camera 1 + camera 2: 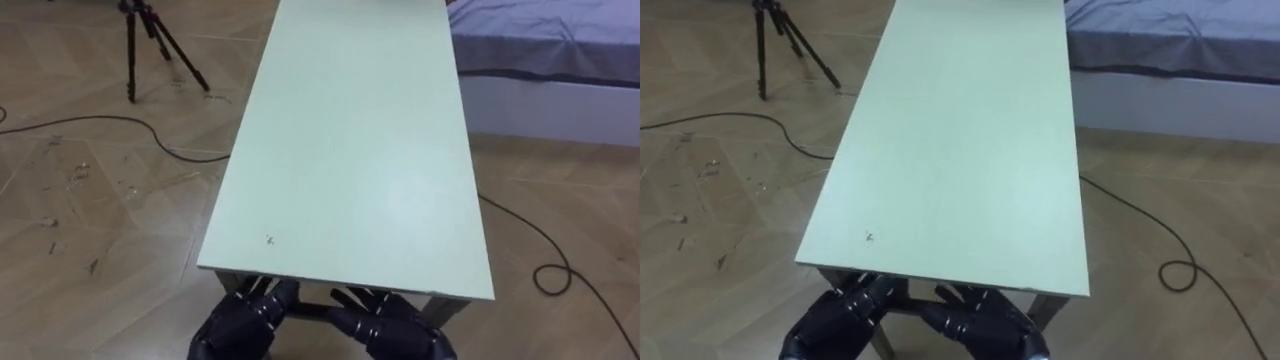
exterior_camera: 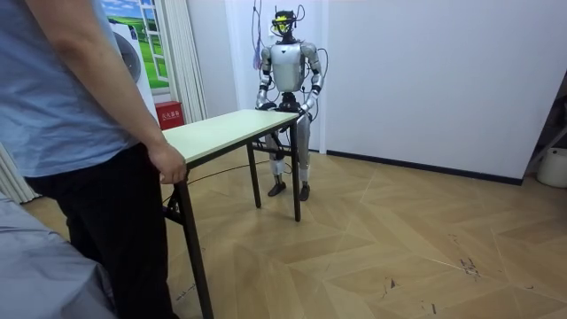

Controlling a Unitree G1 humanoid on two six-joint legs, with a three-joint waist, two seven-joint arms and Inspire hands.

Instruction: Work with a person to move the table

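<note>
Left hand (image 1: 240, 322), right hand (image 1: 395, 332) under table (image 1: 350, 150) end, person (image 2: 80, 133) holding far end

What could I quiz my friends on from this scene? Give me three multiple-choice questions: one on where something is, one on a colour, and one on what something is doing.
1. Relative to the table, where are the robot's left hand and right hand?
A. Flat on top of it
B. Beneath its near end
C. Raised high above it

2. What colour is the table's top?
A. Red
B. Pale green
C. Black

3. What is the person's hand doing?
A. Waving in the air
B. Pointing at the robot
C. Holding the table's far end

Answers:
1 B: the eye views show both hands below the near edge.
2 B: it looks pale green in every view.
3 C: the room view shows it on the end opposite the robot.
</note>
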